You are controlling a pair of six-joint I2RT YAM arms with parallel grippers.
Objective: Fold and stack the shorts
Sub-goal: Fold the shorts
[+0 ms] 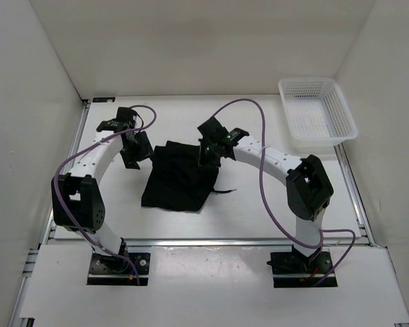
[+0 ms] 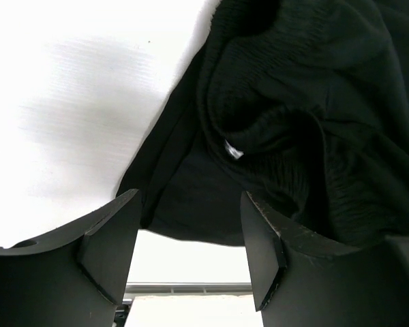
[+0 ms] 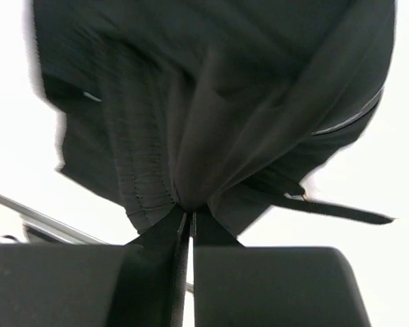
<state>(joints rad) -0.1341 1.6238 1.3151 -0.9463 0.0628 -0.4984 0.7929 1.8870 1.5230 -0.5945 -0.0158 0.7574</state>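
Observation:
The black shorts (image 1: 177,176) lie bunched on the white table between the two arms. My right gripper (image 1: 206,154) is at their far right corner, shut on a pinch of the cloth. In the right wrist view the shorts (image 3: 211,102) rise in folds from my closed right gripper (image 3: 189,216), and a drawstring (image 3: 347,212) trails off to the right. My left gripper (image 1: 138,151) hovers just left of the shorts, open. In the left wrist view my left gripper (image 2: 191,235) has nothing between its fingers, and the ribbed waistband of the shorts (image 2: 293,109) lies just beyond them.
A white mesh basket (image 1: 316,109) stands at the far right of the table. White walls enclose the left, back and right sides. A metal rail (image 1: 211,240) runs along the table's near edge in front of the arm bases.

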